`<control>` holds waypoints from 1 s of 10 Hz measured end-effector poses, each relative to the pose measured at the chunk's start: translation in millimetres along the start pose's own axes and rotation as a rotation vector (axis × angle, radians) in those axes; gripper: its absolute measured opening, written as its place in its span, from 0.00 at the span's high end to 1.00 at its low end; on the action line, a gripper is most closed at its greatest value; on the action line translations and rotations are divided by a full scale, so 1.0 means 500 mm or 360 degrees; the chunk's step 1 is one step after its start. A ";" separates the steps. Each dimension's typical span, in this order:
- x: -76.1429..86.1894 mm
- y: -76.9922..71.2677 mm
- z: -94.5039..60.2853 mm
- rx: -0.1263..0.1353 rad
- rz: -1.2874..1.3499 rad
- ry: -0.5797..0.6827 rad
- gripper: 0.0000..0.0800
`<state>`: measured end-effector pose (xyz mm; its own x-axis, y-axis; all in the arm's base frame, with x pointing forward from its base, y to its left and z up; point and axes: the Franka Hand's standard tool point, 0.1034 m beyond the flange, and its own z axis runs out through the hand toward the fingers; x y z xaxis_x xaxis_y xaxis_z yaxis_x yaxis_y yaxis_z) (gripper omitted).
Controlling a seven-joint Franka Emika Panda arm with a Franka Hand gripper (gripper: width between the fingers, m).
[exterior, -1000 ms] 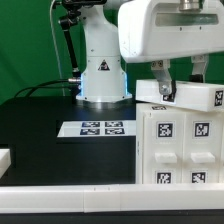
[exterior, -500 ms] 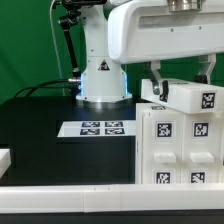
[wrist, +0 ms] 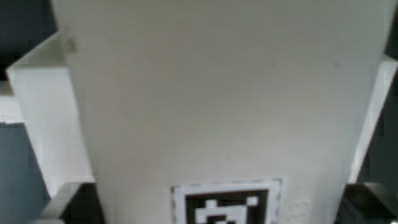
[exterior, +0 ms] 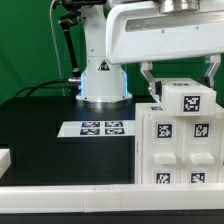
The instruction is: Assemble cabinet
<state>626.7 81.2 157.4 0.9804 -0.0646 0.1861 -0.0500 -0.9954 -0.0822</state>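
The white cabinet body [exterior: 178,148] stands at the exterior view's right, its front panels carrying several marker tags. My gripper [exterior: 181,78] hangs just above it, shut on a white cabinet panel [exterior: 185,98] that has one tag on its end face. The panel sits level on top of the body. A finger shows at each side of the panel; one is the dark finger [exterior: 149,76]. In the wrist view the held panel [wrist: 222,100] fills the picture, its tag [wrist: 228,204] sits between my dark fingertips [wrist: 64,204], and a wall of the body [wrist: 43,112] shows beside it.
The marker board [exterior: 100,128] lies on the black table in front of the arm's base [exterior: 103,80]. A small white part [exterior: 5,158] lies at the exterior view's left edge. A white ledge [exterior: 60,195] runs along the front.
My arm has stayed about where it was with the panel. The panel has turned, so its tagged end now faces the camera over the body's top.
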 end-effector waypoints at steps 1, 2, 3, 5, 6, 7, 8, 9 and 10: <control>0.000 0.001 0.000 0.0000 0.0148 0.0001 0.30; 0.000 0.001 0.000 0.0001 0.0227 0.0001 0.30; 0.000 0.000 0.000 0.0001 0.0367 0.0001 0.30; 0.000 0.000 0.000 0.0001 0.0595 0.0000 0.30; -0.001 0.000 0.000 0.0003 0.0759 0.0007 0.30; -0.003 0.002 0.000 0.0005 0.0950 0.0019 0.30; -0.001 0.003 0.000 0.0011 0.1049 0.0035 0.30; 0.000 0.004 -0.001 0.0023 0.1191 0.0045 0.30; -0.001 0.002 -0.001 0.0033 0.1414 0.0042 0.30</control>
<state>626.3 80.0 157.6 0.5762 -0.8145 0.0675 -0.7867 -0.5751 -0.2244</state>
